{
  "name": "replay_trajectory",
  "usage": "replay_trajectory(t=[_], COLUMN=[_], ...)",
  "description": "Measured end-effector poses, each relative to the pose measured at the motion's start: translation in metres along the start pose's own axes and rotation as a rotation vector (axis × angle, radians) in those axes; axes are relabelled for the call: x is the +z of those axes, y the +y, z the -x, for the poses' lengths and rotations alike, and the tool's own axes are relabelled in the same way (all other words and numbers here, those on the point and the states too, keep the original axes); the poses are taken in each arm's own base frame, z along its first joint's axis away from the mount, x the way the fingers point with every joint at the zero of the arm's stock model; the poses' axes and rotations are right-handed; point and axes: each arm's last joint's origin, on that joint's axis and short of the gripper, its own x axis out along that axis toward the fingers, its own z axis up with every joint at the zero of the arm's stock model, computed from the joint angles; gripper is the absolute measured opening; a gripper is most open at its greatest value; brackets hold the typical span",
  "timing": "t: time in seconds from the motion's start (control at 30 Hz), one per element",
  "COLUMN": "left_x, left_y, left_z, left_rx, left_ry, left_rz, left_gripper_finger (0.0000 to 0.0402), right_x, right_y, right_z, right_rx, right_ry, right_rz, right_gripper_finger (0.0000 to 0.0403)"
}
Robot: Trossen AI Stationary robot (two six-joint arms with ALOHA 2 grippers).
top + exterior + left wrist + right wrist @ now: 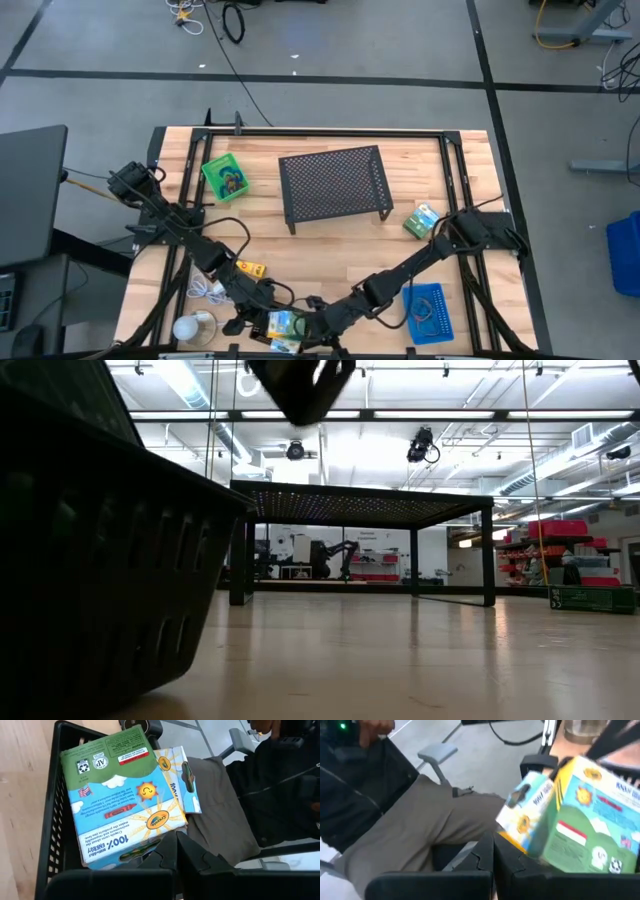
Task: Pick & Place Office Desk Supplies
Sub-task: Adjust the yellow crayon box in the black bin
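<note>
Two green-blue packets [120, 805] lie side by side in a black tray [56, 825] at the table's near edge; they also show between the arms in the high view [285, 323]. My left gripper [175, 854] is shut, its tips just above the larger packet's end. My right gripper [493, 854] is shut too, right beside the tilted packets [580, 827]. In the high view my left gripper [260, 319] and my right gripper [309, 325] face each other across the packets. A third packet [422, 220] lies on the table's right side. My left gripper has its shut fingertips [167, 851] at the larger packet's near end [137, 851], slanting down from above; I cannot tell whether they touch it. My right gripper has its shut fingertips [501, 851] beside the packet's yellow corner [512, 840]; blur keeps me from telling whether they touch.
A black mesh stand [335, 185] sits mid-table. A green tray with loops [225, 178] is far left, a blue tray with loops [430, 312] near right. A yellow block [250, 268], white cable [205, 290] and white ball [190, 325] lie near left. A seated person [280, 795] is beyond the near edge.
</note>
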Motion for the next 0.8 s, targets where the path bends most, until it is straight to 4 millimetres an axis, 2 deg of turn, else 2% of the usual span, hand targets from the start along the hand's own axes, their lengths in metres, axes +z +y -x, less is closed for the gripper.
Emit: replay_trajectory(t=[0.17, 0.37, 0.8], left_x=[0.001, 0.001, 0.004], left_y=[0.001, 0.001, -0.001], left_z=[0.000, 0.000, 0.000], left_rx=[-0.001, 0.005, -0.013], left_ry=[0.000, -0.005, -0.026], left_rz=[-0.003, -0.007, -0.004], left_gripper_finger=[0.0001, 0.0001, 0.0001], right_x=[0.000, -0.008, -0.014], right_y=[0.001, -0.007, -0.013], right_z=[0.000, -0.009, -0.011], right_rx=[-0.024, -0.054, -0.160], right_ry=[-0.005, 0.002, 0.021], right_rz=[0.002, -0.011, -0.029], right_gripper_finger=[0.0000, 0.0000, 0.0000])
